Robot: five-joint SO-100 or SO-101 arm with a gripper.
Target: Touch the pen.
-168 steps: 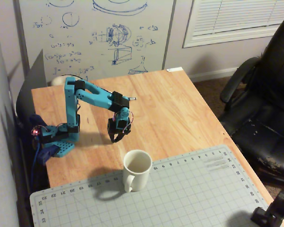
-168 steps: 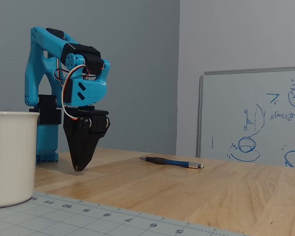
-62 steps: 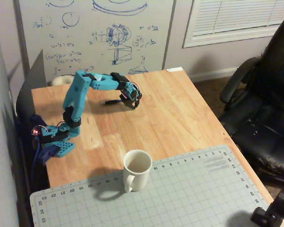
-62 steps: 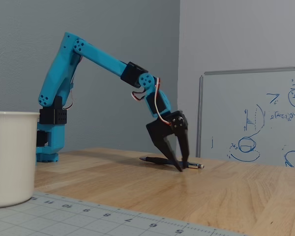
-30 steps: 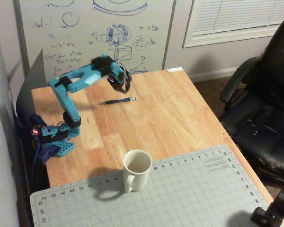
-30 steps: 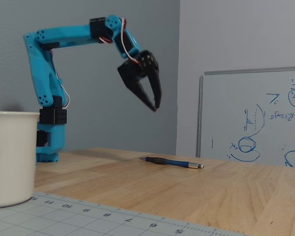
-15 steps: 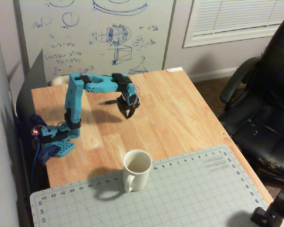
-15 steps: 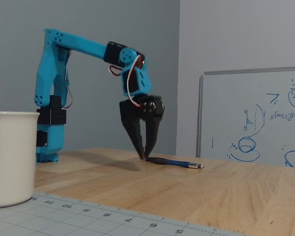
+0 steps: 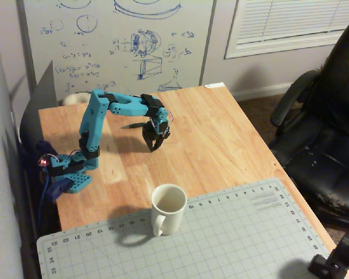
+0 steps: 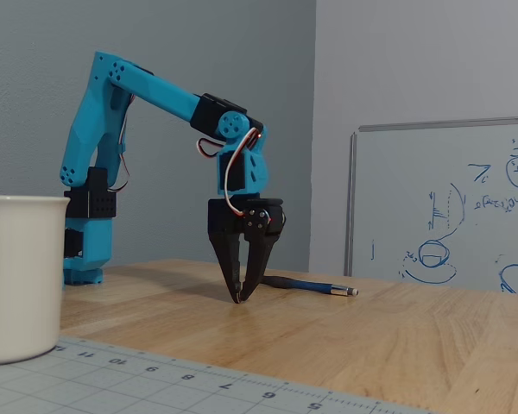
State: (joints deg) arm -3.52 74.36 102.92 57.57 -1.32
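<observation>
Pen (image 10: 306,285) lies just behind gripper (image 10: 239,297), jaws nearly closed, empty; prob light, stiff, rolls easily, so tap mid-barrel.

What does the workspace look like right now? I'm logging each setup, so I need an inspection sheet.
Surface: wooden table, with a grey cutting mat on its near end in a fixed view.
Job's things: pen lying flat on the wood, partly hidden behind the gripper.
Clutter: white mug at the mat's edge.
Grippers: gripper pointing down, tips at the table, jaws nearly together, holding nothing.
Cables: servo wires along the arm's wrist.
Surroundings: whiteboard, window blinds, black office chair.
</observation>
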